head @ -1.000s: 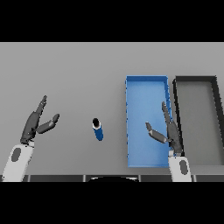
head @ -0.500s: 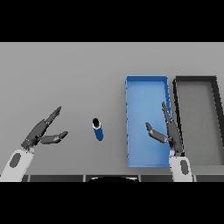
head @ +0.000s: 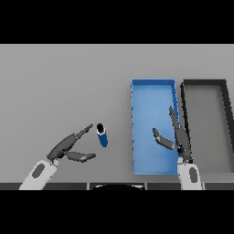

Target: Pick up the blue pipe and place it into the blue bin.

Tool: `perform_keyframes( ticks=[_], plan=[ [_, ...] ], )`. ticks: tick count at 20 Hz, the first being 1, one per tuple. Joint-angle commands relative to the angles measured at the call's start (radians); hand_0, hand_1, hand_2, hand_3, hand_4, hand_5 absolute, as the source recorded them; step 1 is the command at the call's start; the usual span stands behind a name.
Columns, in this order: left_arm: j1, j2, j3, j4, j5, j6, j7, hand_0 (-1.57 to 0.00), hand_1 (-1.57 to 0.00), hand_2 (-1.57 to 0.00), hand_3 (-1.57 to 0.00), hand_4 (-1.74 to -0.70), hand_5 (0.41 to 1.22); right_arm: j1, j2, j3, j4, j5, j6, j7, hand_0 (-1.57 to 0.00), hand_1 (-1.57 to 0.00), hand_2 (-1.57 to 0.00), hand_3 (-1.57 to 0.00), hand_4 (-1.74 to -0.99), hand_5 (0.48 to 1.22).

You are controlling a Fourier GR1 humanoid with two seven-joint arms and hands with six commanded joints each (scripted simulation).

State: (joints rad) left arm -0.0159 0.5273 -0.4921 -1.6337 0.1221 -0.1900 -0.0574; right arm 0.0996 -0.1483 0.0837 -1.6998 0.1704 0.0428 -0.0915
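- Left hand point(head: 68, 147): low at the left of the table point(head: 55, 91), fingers straight and spread, pointing right toward the pipe. Thumb held apart below the fingers. It holds nothing; the longest fingertip ends just beside the pipe's top, and contact cannot be confirmed.
- Pipe point(head: 103, 136): blue, short, dark open end facing up. It lies on the table between the left hand and the bin, outside the bin.
- Bin point(head: 153, 89): blue, rectangular, long side running away from the robot. Nothing lies inside.
- Right hand point(head: 179, 137): over the bin's right wall, fingers straight, pointing away, thumb spread out leftward over the bin floor. It holds nothing.
- Tray point(head: 205, 84): dark, just beside the bin's right side.
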Motion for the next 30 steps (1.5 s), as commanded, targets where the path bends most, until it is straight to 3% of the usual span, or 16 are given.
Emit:
perform_keyframes(
  ticks=[1,8,12,14,17,19,20,21,22,24,26,27,29,30],
  plan=[
    [-0.004,-0.02,-0.014,0.02,-0.017,0.003,-0.006,0.0,0.0,0.0,0.0,-1.15,0.452,0.004,0.003,0.001,0.016,0.001,0.001,-0.002,0.0,0.0,0.0,0.0,-1.218,0.627],
    [-0.104,-0.172,-0.041,0.16,-0.053,0.033,-0.025,0.0,0.0,0.0,0.0,-1.13,0.459,0.014,0.004,0.001,-0.021,0.002,-0.005,0.018,0.0,0.0,0.0,0.0,-1.21,0.631],
    [-0.145,-0.215,-0.067,0.228,-0.123,0.071,-0.018,0.0,0.0,0.0,0.0,-1.06,0.425,0.029,-0.001,-0.004,-0.017,-0.004,0.002,-0.023,0.0,0.0,0.0,0.0,-1.222,0.642],
    [-0.162,-0.241,-0.067,0.262,-0.116,0.063,-0.024,0.0,0.0,0.0,0.0,-1.06,0.42,0.02,-0.003,-0.005,-0.026,0.004,-0.007,-0.005,0.0,0.0,0.0,0.0,-1.214,0.645],
    [-0.167,-0.271,-0.066,0.292,-0.104,0.055,-0.067,0.0,0.0,0.0,0.0,-1.11,0.463,0.027,-0.009,-0.008,-0.027,0.007,-0.009,0.002,0.0,0.0,0.0,0.0,-1.207,0.65],
    [-0.164,-0.299,-0.051,0.295,-0.067,0.051,-0.084,0.0,-0.04,-0.15,-0.12,-1.19,0.55,0.04,-0.01,-0.009,-0.022,0.004,-0.004,-0.03,0.0,0.0,0.0,0.0,-1.213,0.655],
    [-0.167,-0.32,-0.049,0.303,-0.052,0.049,-0.082,-0.01,-0.16,-0.31,-0.28,-1.24,0.613,0.029,-0.006,-0.009,-0.019,0.001,-0.004,-0.014,0.0,0.0,0.0,0.0,-1.217,0.655],
    [-0.173,-0.325,-0.034,0.308,-0.027,0.038,-0.089,-0.12,-0.32,-0.49,-0.53,-1.28,0.735,0.031,-0.011,-0.013,-0.024,-0.007,0.001,-0.01,0.0,0.0,0.0,0.0,-1.22,0.656],
    [-0.17,-0.341,-0.033,0.31,-0.018,0.045,-0.086,-0.36,-0.55,-0.69,-0.74,-1.37,0.832,0.033,-0.01,-0.011,-0.025,-0.005,0.001,-0.013,0.0,0.0,0.0,0.0,-1.22,0.656],
    [-0.156,-0.349,-0.04,0.308,-0.022,0.054,-0.073,-0.8,-0.92,-1.01,-1.03,-1.5,0.972,0.025,-0.007,-0.013,-0.019,-0.011,0.002,-0.022,0.0,0.0,0.0,0.0,-1.224,0.658],
    [-0.148,-0.35,-0.057,0.287,-0.027,0.063,-0.081,-1.07,-1.15,-1.21,-1.19,-1.58,1.062,0.024,-0.002,-0.009,-0.015,-0.01,0.002,-0.006,0.0,0.0,0.0,0.0,-1.233,0.66],
    [-0.147,-0.347,-0.065,0.276,-0.04,0.075,-0.092,-1.17,-1.24,-1.28,-1.27,-1.55,1.094,0.013,-0.001,-0.01,-0.007,-0.008,0.0,0.008,0.0,0.0,0.0,0.0,-1.228,0.656],
    [-0.14,-0.361,-0.083,0.268,-0.067,0.094,-0.105,-1.32,-1.36,-1.39,-1.38,-1.51,1.139,0.034,-0.002,-0.008,-0.016,-0.01,0.004,-0.015,0.0,0.0,0.0,0.0,-1.222,0.646],
    [-0.139,-0.365,-0.08,0.265,-0.074,0.099,-0.117,-1.37,-1.4,-1.42,-1.42,-1.5,1.156,0.017,0.005,-0.008,-0.004,-0.013,0.003,0.006,0.0,0.0,0.0,0.0,-1.221,0.638]
  ],
)
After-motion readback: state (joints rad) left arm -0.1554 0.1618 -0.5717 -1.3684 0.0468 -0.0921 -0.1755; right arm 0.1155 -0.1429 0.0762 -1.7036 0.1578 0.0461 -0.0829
